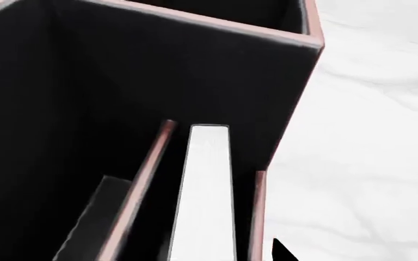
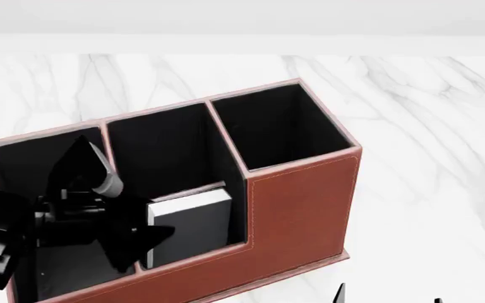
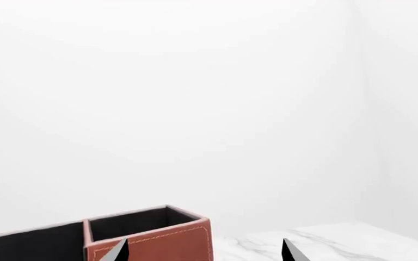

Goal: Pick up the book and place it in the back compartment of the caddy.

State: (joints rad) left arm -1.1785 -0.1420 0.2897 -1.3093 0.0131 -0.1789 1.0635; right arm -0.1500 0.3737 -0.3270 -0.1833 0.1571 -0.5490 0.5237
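Caddy (image 2: 297,202): a reddish-brown box that looks like leather. It has pale stitched rims, a black inside and a stepped front wall. It stands on the worktop.
Worktop (image 2: 428,126): smooth white marble with thin grey veins.
Book (image 2: 194,221): thick, with black covers and white page edges. It stands on its edge, upright.
Where the book is: inside the caddy, in a low narrow pocket at the front, just behind the low front wall. In the left wrist view the white page edges (image 1: 207,196) sit between two thin reddish walls.
Back compartment: I cannot tell for sure from these pictures which pocket this is.
Tall square pocket (image 2: 280,126): deep, with black sides. Only black lining shows in it.
Middle pocket (image 2: 162,151): black inside, right behind the book.
Left pocket (image 2: 23,161): black inside, partly hidden by the arm.
Left claw (image 2: 137,237): black and pointy. It hangs over the caddy, just left of the book. I cannot tell how wide it is or if it grips the book.
Right claw (image 3: 205,251): two black tips spread wide apart with nothing between them. It is beside the caddy, above the worktop.
Wall (image 3: 194,98): plain white, behind the caddy.
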